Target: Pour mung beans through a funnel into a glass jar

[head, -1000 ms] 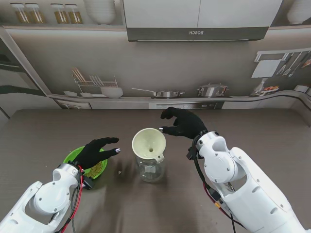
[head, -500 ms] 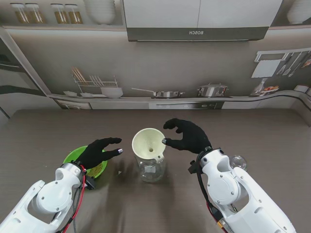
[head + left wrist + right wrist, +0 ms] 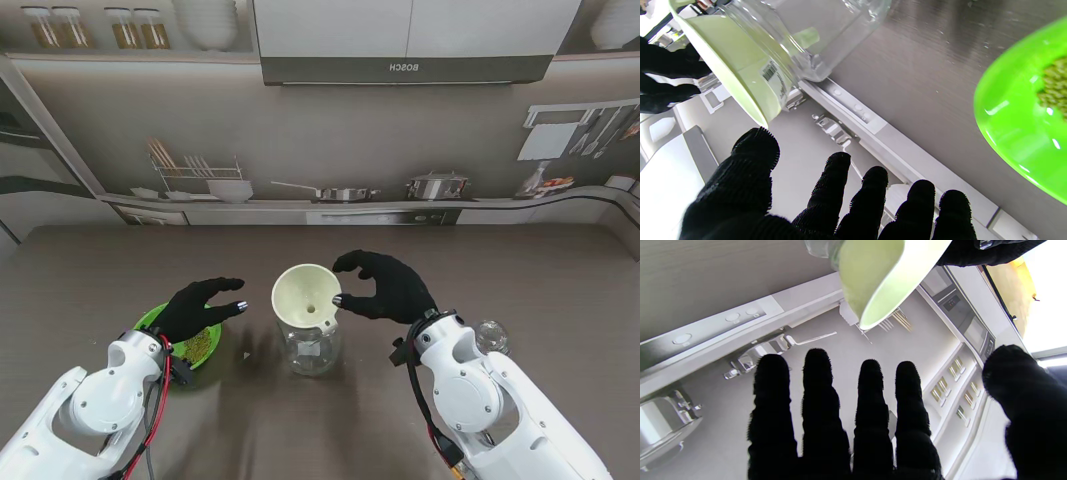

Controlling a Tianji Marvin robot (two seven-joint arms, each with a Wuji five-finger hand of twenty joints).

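A pale yellow-green funnel [image 3: 308, 293] sits in the mouth of a clear glass jar [image 3: 311, 348] at the table's middle. The wrist views show the funnel [image 3: 733, 63] [image 3: 880, 276] and the jar [image 3: 820, 33] close by. A bright green bowl [image 3: 160, 322] [image 3: 1017, 133] of mung beans [image 3: 198, 348] [image 3: 1055, 86] stands to the jar's left. My left hand [image 3: 200, 308] hovers open over the bowl's far edge, fingers spread toward the jar. Just right of the funnel's rim my right hand [image 3: 385, 287] is open, thumb and fingers curved, holding nothing.
A small clear glass lid or ball [image 3: 490, 335] lies on the table to the right of my right arm. A printed kitchen backdrop [image 3: 320, 150] stands along the table's far edge.
My right hand has come nearer to me and closer to the funnel's right rim. The small glass object came into sight as that arm pulled back. The left hand shifted only slightly over the bowl.
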